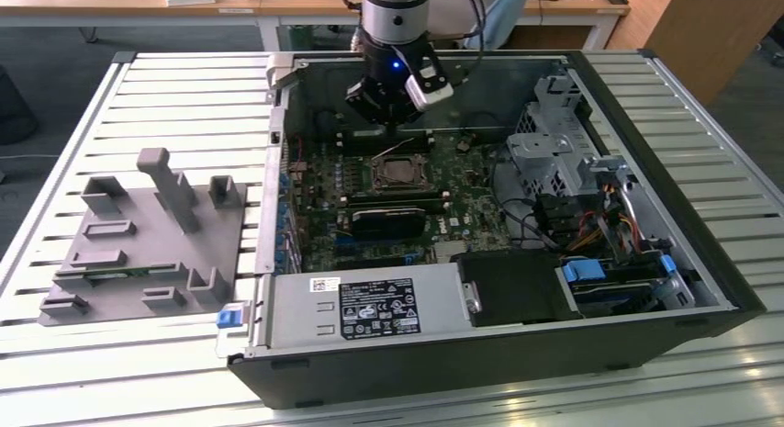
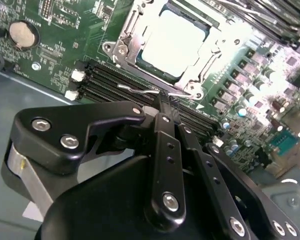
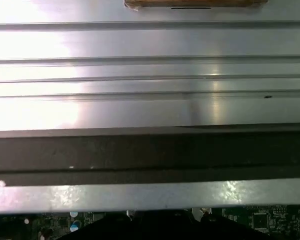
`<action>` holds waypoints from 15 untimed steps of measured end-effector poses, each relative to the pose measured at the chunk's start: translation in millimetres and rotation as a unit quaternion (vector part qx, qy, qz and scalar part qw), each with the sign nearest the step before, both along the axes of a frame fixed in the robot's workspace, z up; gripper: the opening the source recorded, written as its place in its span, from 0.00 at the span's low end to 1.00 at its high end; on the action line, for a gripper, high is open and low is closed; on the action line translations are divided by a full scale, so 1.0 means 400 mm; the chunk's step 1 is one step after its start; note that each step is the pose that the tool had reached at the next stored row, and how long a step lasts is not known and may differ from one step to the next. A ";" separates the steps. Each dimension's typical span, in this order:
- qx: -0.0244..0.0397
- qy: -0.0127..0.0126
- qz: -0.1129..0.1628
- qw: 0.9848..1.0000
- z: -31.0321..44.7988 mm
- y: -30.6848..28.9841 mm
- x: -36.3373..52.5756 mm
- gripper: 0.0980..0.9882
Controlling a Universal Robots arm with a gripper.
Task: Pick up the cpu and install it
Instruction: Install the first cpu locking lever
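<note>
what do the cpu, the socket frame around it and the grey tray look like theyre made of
The cpu: bare metal top, pale, satin, catching the light, seated in the socket. The socket frame: bright stamped metal, shiny, with screw heads at the corners. The grey tray outside the case: probably moulded or printed plastic, matt, uniform grey with blocky upright posts. The gripper near the socket: black, semi-gloss, material unclear.

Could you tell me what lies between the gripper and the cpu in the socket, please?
In the second wrist view, dark RAM slots and a thin wire lever lie between the gripper and the cpu.
</note>
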State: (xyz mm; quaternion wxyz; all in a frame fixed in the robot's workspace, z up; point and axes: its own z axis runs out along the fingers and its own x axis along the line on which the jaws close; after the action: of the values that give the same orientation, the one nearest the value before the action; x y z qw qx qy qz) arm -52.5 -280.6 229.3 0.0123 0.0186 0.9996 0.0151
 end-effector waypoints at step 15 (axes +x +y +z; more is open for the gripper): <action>0.000 0.000 0.002 1.000 -0.024 0.008 0.047 0.01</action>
State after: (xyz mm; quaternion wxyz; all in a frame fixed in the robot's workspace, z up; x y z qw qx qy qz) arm -33.8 -277.4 219.7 0.0122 0.0163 0.9997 0.0151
